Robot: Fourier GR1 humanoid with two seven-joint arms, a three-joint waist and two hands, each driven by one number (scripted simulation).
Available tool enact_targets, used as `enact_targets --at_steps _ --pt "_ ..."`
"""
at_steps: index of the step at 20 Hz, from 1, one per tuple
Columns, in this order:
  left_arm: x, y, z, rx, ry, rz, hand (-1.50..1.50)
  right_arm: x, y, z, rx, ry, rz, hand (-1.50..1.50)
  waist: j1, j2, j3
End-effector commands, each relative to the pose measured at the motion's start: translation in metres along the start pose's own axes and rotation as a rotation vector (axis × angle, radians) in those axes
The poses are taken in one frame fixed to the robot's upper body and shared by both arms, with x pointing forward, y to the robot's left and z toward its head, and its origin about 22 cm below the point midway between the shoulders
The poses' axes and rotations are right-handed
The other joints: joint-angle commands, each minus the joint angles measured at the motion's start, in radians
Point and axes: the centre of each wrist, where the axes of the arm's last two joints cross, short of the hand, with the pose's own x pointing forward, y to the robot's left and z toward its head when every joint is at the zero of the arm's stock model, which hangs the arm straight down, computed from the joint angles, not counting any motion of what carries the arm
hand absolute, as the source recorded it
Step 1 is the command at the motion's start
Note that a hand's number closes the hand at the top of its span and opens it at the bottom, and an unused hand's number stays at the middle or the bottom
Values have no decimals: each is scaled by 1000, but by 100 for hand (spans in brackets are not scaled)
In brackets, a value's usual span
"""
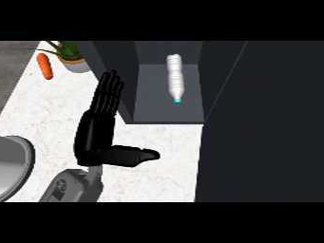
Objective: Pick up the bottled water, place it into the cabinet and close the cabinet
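A grey left forearm (pixel 71 186) enters from the lower edge, left of centre, over a white marbled counter (pixel 45 114). The black left hand (pixel 94 135) stands on it with the palm edge-on. Its fingers (pixel 108 92) are straight, held together and point away from the viewer. The thumb (pixel 133 155) sticks out sideways to the right. The hand is released and holds nothing.

At the lower left corner curves the pale grey rim of a sink (pixel 14 166).

Just beyond and to the right of the fingertips stands a dark cabinet (pixel 115 57), open toward the viewer, with a grey floor inside. A broad dark panel (pixel 270 118) fills the whole right side; whether it is the cabinet's door cannot be told.

The bottled water (pixel 176 78) lies on its side on the cabinet floor, right of centre. It is well apart from the hand. Its blue cap (pixel 178 100) points toward the viewer.

Farther back on the counter, left of the cabinet, lies an orange carrot (pixel 45 65). Just beside the carrot, at the far edge, stands a potted plant (pixel 70 56) with green leaves.
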Motion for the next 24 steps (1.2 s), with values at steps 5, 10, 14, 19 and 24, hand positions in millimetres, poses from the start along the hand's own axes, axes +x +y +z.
enact_targets --at_steps 5,10,14,19,24 --pt "48 0 51 -36 -5 88 -150 4 -4 -6 23 -4 25 -150 3 -1 1" --pt "51 -9 86 -85 -15 106 -150 7 9 11 177 56 108 150 2 -4 0" --pt "76 6 92 -16 -55 106 -150 19 6 9 311 142 141 150 7 -3 0" --pt "90 36 129 12 -59 83 -150 36 25 0 448 130 153 150 23 -3 -1" --pt "105 50 134 45 -98 80 -150 32 56 8 529 103 158 150 12 -6 -1"
